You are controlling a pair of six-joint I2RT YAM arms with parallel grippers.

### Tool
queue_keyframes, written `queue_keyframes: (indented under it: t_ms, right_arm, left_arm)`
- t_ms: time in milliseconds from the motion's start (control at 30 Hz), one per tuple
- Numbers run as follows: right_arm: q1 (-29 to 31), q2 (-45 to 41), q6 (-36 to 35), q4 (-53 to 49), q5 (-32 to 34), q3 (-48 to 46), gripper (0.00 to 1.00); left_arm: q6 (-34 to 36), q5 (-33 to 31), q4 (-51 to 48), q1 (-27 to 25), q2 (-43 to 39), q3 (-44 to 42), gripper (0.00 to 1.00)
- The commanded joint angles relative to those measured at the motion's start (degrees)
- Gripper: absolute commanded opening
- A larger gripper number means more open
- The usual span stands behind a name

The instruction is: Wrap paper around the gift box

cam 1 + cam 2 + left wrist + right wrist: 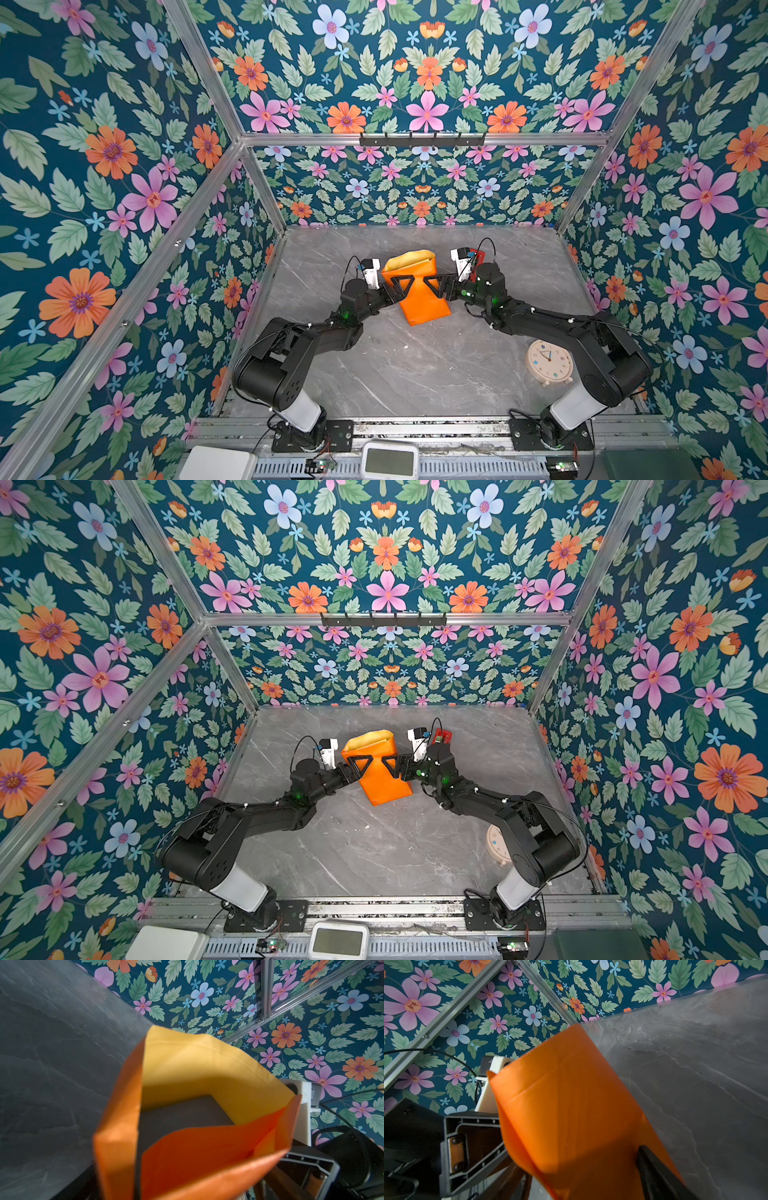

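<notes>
The paper (419, 297) is folded round the gift box, orange side out, at mid-table in both top views. Its far end stands open, showing the yellow inside (207, 1072). Within that opening a dark face of the gift box (180, 1118) shows; in both top views the box is hidden. My left gripper (401, 286) reaches over the parcel's left edge with jaws open; its own wrist view shows a dark finger at the bottom edge. My right gripper (584, 1161) straddles the parcel's right side, with a dark finger (654, 1167) against the orange paper on one side and the other finger at the opposite fold.
A cream alarm clock (549, 362) lies near the right arm's elbow. A red gadget (478, 254) sits behind the right wrist. A white display unit (390, 460) and a white box (218, 463) stand on the front rail. Flowered walls enclose the grey marble table (415, 374).
</notes>
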Motion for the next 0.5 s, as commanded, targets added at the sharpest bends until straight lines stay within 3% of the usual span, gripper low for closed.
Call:
queue_keyframes:
  t_ms: [0,233,467]
  right_arm:
    - [0.51,-0.11,1.01,2.48,-4.05,-0.18,0.77]
    - [0.98,-0.97,3.46,5.62,-2.63,-3.46,0.74]
    - [2.72,-0.51,6.67,1.3,4.11,-3.34,0.62]
  left_arm:
    - [0.17,5.29,4.01,-0.28,-0.77,0.42,0.97]
    - [4.15,2.04,-3.77,-0.74,-1.74,0.61,0.77]
    - [11.83,-3.19,-14.43,-2.93,-2.74,2.35,0.66]
